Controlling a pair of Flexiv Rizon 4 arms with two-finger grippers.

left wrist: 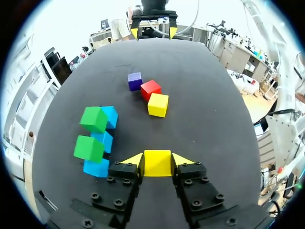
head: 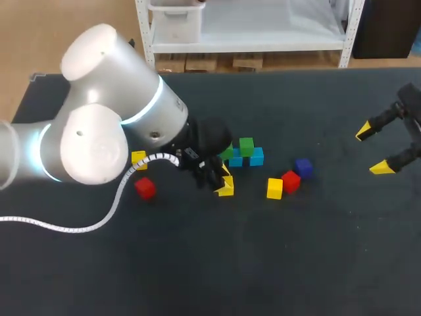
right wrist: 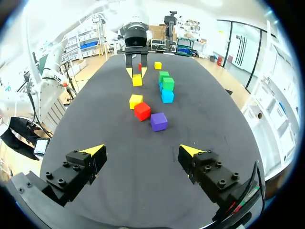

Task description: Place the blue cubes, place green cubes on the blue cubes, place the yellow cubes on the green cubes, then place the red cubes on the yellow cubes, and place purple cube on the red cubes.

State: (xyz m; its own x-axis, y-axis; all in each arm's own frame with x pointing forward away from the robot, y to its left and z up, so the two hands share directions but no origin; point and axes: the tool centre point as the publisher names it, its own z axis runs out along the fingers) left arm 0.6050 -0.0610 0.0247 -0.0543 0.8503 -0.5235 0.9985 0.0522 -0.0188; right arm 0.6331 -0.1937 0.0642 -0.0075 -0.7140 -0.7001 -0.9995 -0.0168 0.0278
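— What is gripped by the left gripper (left wrist: 158, 159)?
— A yellow cube (left wrist: 157, 165) is clamped between its fingers, just beside the blue cubes (left wrist: 96, 168). From overhead it is barely told from the yellow tips.
— And the right gripper (right wrist: 142, 150)?
— Its fingers are spread wide, with nothing held. One green cube (head: 227, 153) is half hidden behind the left gripper.
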